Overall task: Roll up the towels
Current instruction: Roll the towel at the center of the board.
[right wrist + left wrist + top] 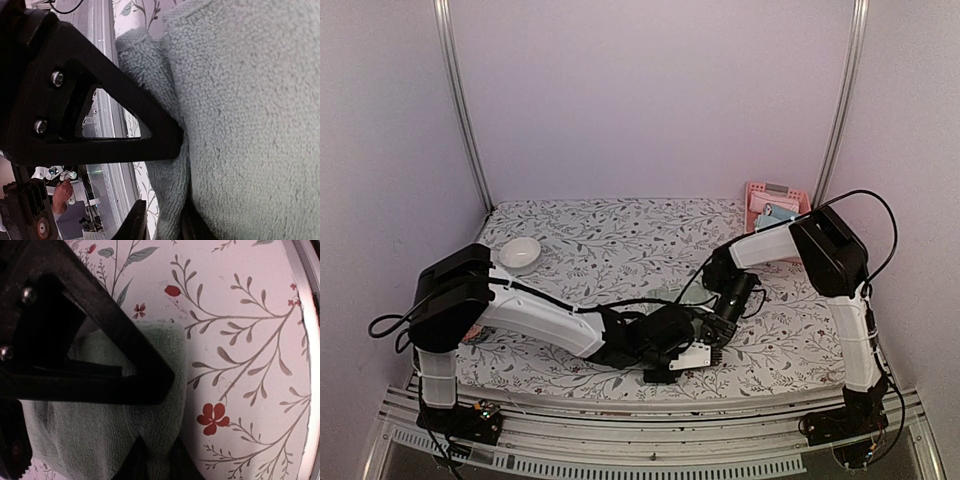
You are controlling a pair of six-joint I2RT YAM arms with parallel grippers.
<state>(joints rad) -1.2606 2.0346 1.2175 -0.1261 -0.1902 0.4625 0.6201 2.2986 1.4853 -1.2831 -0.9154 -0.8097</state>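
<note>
The pale sage-green towel [95, 440] lies bunched on the flowered tablecloth near the front middle. Only a sliver of it [663, 294] shows in the top view, between the two wrists. My left gripper [159, 420] reaches in from the left, its fingers closed on a thick fold at the towel's right edge. My right gripper [162, 180] comes down from the right; its jaws stand apart with a loose fold of the same towel [250, 125] between them. A light blue towel [775, 214] sits in the pink basket [756, 192].
The pink slatted basket stands at the back right against the wall. A white bowl [520, 252] sits at the left of the cloth. The table's metal front rail [102, 60] runs close beside the towel. The two arms nearly meet over the front middle.
</note>
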